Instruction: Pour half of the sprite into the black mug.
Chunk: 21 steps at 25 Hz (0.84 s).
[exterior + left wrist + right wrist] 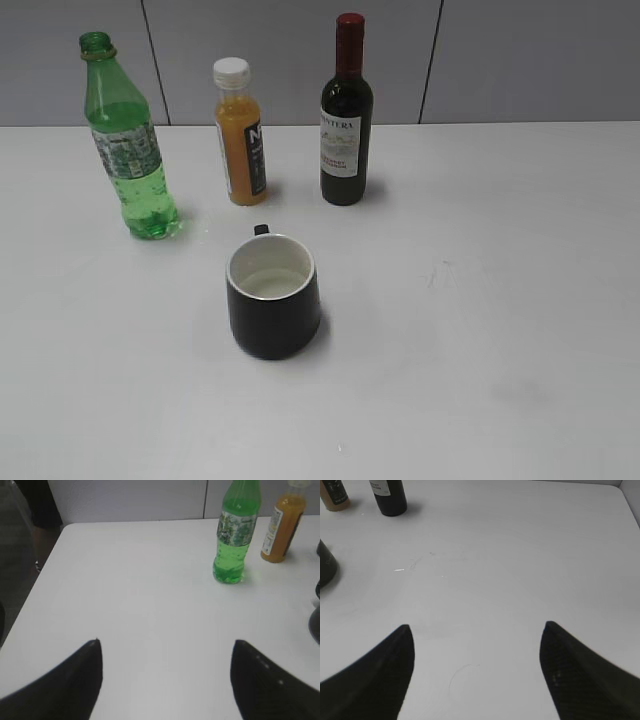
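Note:
The sprite (128,140), a tall green capped bottle with a patterned label, stands upright at the back left of the white table; the left wrist view shows it (234,535) ahead and to the right. The black mug (273,295) with a white inside sits upright in the middle, handle to the back, and its dark edge (326,565) shows at the left of the right wrist view. My left gripper (166,647) is open over bare table, well short of the bottle. My right gripper (477,630) is open too, with nothing between its fingers. Neither arm shows in the exterior view.
An orange juice bottle (240,132) with a white cap and a dark wine bottle (346,115) stand at the back, right of the sprite. The table's left edge (35,580) drops off beside my left gripper. A grey panelled wall (500,60) runs behind the table.

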### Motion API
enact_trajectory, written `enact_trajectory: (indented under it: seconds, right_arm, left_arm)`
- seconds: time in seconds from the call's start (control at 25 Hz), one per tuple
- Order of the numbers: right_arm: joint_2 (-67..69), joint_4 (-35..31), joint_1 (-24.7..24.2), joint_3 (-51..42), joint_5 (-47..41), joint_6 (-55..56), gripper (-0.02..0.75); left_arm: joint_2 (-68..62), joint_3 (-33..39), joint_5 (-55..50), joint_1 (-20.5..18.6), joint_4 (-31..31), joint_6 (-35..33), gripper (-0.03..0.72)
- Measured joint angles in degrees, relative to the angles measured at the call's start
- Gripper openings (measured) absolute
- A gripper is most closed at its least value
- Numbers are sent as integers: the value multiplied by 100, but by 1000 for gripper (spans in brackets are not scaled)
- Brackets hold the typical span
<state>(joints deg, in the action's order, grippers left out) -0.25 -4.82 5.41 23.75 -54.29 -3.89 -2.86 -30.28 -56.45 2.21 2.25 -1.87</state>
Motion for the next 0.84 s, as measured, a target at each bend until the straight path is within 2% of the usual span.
enact_trajectory:
  seconds: [0.36, 0.84]
  right_arm:
    - [0, 0, 0, 0, 5, 0, 590]
    - [0, 0, 0, 0, 5, 0, 590]
  left_arm:
    - [321, 132, -302, 0, 135, -443, 594]
    - [321, 144, -336, 0, 153, -504, 593]
